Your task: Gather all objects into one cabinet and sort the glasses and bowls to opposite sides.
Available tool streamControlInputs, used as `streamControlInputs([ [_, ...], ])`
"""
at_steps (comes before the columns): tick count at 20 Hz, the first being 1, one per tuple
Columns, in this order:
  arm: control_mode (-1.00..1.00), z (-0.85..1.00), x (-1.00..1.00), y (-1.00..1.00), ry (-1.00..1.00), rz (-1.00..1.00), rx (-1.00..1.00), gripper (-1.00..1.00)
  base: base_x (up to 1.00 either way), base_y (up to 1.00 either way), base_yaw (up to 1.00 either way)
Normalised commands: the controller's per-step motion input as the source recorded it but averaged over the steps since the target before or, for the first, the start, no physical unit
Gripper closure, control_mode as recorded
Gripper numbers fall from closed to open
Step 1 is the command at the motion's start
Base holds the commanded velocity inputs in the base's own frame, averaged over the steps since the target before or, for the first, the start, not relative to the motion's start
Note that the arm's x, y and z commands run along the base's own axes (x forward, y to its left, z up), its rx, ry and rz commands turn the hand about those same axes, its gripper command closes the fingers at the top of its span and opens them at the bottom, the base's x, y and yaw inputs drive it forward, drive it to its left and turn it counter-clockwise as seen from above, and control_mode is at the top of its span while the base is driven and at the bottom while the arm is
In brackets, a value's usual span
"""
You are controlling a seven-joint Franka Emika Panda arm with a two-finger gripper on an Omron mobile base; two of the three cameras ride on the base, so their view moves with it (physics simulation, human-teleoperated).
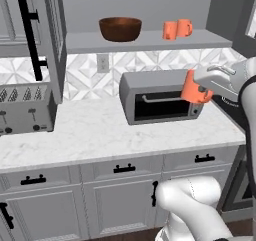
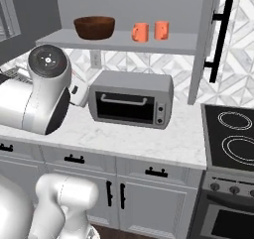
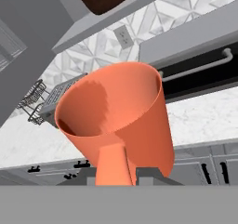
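The grey cabinet shelf (image 1: 150, 41) is carrying a wide dark brown bowl (image 1: 120, 28) toward its left and two orange mugs (image 1: 177, 29) standing close together to the right of it. Below, the white marble tabletop (image 1: 100, 130) is bearing a grey toaster oven (image 1: 160, 102) and a toaster (image 1: 25, 108) sitting at its left end.

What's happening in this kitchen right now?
The arm's claw is shut on an orange mug, held in the air in front of the toaster oven. On the open cabinet's shelf above, the brown bowl sits to the left and two more orange mugs stand together to the right. The carried mug is not yet on the shelf.
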Motion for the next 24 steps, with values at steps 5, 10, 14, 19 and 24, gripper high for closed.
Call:
streamControlInputs([
  [5, 1.0, 0.0, 0.0, 0.0, 0.0, 0.0, 0.0, 1.0, 0.4, -0.6, 0.01],
  [10, 1.0, 0.0, 0.0, 0.0, 0.0, 0.0, 0.0, 1.0, 0.41, -0.3, 0.0],
  [14, 1.0, 0.0, 0.0, 0.0, 0.0, 0.0, 0.0, 1.0, 0.48, -0.29, 0.03],
  [19, 1.0, 0.0, 0.0, 0.0, 0.0, 0.0, 0.0, 1.0, 0.47, -0.05, 0.01],
  [24, 1.0, 0.0, 0.0, 0.0, 0.0, 0.0, 0.0, 1.0, 0.36, 0.0, 0.06],
])
